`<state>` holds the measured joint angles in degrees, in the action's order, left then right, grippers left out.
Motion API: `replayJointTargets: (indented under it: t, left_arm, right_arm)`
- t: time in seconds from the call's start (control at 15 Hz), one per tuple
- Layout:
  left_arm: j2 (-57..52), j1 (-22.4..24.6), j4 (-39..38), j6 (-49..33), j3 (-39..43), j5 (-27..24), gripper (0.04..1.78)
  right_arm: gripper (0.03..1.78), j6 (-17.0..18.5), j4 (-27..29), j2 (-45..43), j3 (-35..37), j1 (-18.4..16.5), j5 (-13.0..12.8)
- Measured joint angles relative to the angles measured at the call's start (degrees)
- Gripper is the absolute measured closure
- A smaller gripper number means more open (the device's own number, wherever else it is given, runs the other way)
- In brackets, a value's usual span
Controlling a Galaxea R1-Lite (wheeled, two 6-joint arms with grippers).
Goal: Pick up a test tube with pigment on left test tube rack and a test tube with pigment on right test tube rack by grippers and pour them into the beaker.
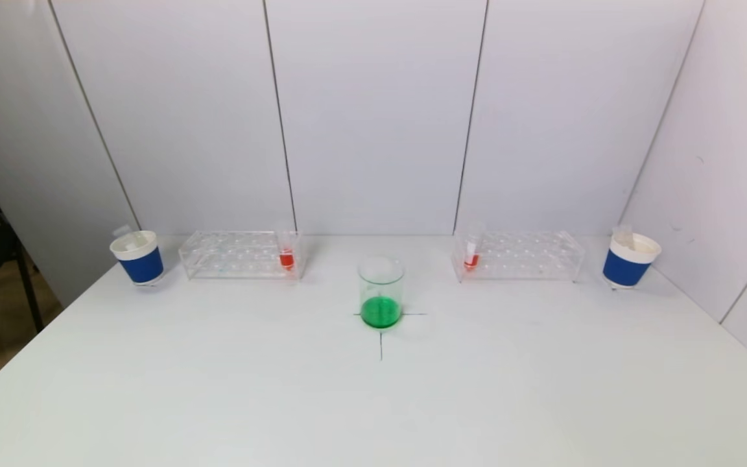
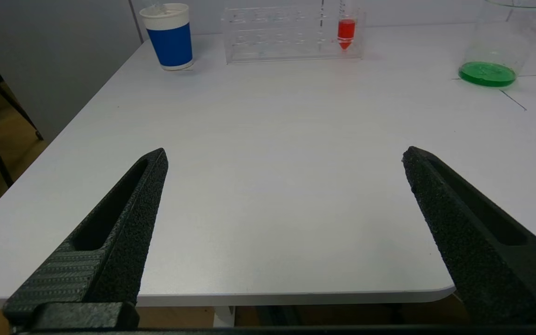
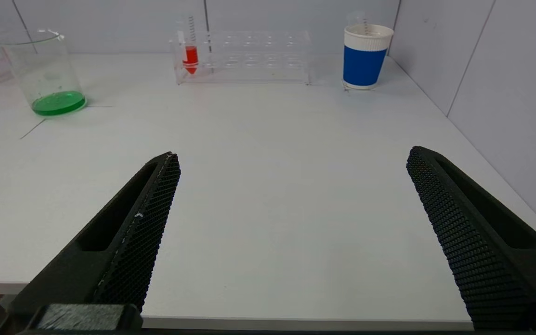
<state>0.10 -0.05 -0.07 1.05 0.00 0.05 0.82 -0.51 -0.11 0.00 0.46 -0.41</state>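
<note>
A clear left rack (image 1: pixel 240 254) holds one test tube with red pigment (image 1: pixel 286 250) at its inner end; the tube also shows in the left wrist view (image 2: pixel 346 29). A clear right rack (image 1: pixel 519 255) holds a tube with red pigment (image 1: pixel 472 251) at its inner end, also in the right wrist view (image 3: pixel 190 55). A glass beaker (image 1: pixel 380 292) with green liquid stands between them on a cross mark. My left gripper (image 2: pixel 284 156) and right gripper (image 3: pixel 291 156) are open and empty at the table's near edge, out of the head view.
A blue-and-white paper cup (image 1: pixel 137 257) stands left of the left rack and another (image 1: pixel 629 260) right of the right rack, each with a clear tube in it. White walls close the back and right. The table's left edge (image 1: pixel 36 337) drops to the floor.
</note>
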Motion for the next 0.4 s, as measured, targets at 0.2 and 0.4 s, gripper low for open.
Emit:
replayJointTargets:
  t: [0.2, 0.4]
  left_arm:
    - [0.00, 0.00, 0.00, 0.00, 0.00, 0.02, 0.06]
    - [0.00, 0.00, 0.00, -0.01, 0.00, 0.00, 0.06]
  right_arm:
    - [0.04, 0.02, 0.00, 0.00, 0.00, -0.05, 0.04]
    - [0.04, 0.28, 0.00, 0.00, 0.00, 0.00, 0.06]
